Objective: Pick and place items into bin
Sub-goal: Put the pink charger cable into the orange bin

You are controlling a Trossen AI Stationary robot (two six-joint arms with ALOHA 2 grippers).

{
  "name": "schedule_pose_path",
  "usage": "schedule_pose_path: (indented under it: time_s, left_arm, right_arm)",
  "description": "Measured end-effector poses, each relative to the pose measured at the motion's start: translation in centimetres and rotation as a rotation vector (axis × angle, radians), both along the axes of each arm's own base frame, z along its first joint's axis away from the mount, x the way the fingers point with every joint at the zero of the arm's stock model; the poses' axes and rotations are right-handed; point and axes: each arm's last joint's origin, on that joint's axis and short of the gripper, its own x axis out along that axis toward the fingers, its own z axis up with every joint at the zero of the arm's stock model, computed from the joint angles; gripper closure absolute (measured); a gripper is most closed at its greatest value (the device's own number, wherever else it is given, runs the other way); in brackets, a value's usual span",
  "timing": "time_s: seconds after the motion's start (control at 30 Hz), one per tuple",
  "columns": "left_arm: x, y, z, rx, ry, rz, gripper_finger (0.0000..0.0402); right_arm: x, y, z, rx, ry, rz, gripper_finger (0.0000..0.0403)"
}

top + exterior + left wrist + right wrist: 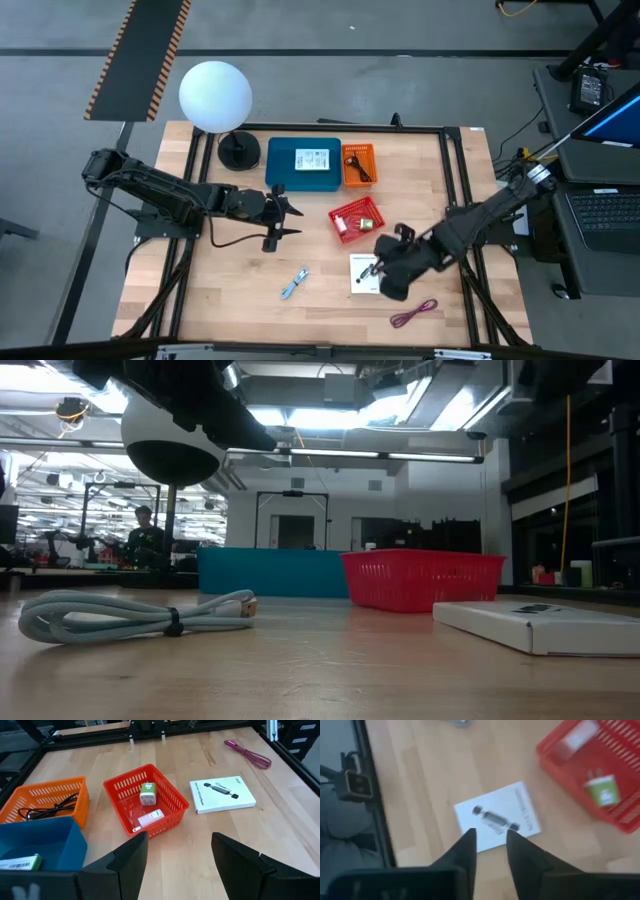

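My right gripper (378, 272) hovers open, with a narrow gap, over a white printed box (497, 817) that lies flat on the table's near right. In the right wrist view its fingertips (491, 834) stand above the box's near edge; I cannot tell if they touch it. My left gripper (292, 220) is half open and empty at mid-table, left of the red basket (356, 220); it also shows in its wrist view (177, 845). A grey cable (294, 283) and a maroon cable (413, 315) lie loose on the near table.
The red basket (120, 795) holds a green-white piece (147, 794) and a white item (150, 818). An orange basket (358, 163) holds a black cable. A blue bin (303, 165) holds a white card. A white globe lamp (215, 95) stands far left. A person (145, 530) is beyond the table.
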Motion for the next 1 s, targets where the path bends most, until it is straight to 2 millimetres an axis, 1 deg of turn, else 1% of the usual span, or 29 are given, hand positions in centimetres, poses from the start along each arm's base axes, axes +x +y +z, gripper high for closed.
schedule_pose_path:
  time_s: [0.17, 0.23, 0.3, 0.43, 0.57, 0.67, 0.77, 0.9, 1.0]
  left_arm:
    - [0.0, 0.0, 0.0, -0.013, 0.0, 0.007, 0.0187]
    - [0.0, 0.0, 0.0, -0.013, 0.0, 0.007, 0.0187]
    - [0.0, 0.0, 0.0, -0.013, -0.003, 0.006, 0.0187]
    - [0.0, 0.0, 0.0, -0.014, -0.004, 0.007, 0.0187]
    - [0.0, 0.0, 0.0, -0.013, -0.003, 0.007, 0.0187]
    - [0.0, 0.0, -0.1, -0.011, 0.008, 0.007, 0.0187]
    - [-0.1, 0.0, -0.2, -0.01, 0.019, 0.006, 0.0187]
    - [-0.1, 0.0, -0.3, -0.008, 0.03, 0.007, 0.0187]
    - [-0.2, 0.0, -0.3, -0.007, 0.039, 0.007, 0.0187]
  right_arm:
    - [0.1, 3.1, -0.5, -0.002, 0.044, 0.033, 0.0366]
    - [0.1, 4.1, -0.9, -0.001, 0.092, 0.026, 0.0386]
    - [0.1, 5.0, -1.2, 0.006, 0.152, 0.013, 0.0398]
    - [-0.1, 6.7, -1.4, -0.027, 0.265, -0.055, 0.0397]
    - [-0.5, 8.5, -1.8, -0.096, 0.35, -0.063, 0.0402]
    - [-0.7, 9.9, -2.4, -0.121, 0.367, -0.038, 0.0399]
    - [-1.1, 10.8, -3.2, -0.131, 0.372, -0.022, 0.0398]
    - [-1.7, 11.6, -4.2, -0.138, 0.387, -0.054, 0.0398]
    - [-2.0, 12.0, -4.4, -0.124, 0.39, -0.097, 0.0398]
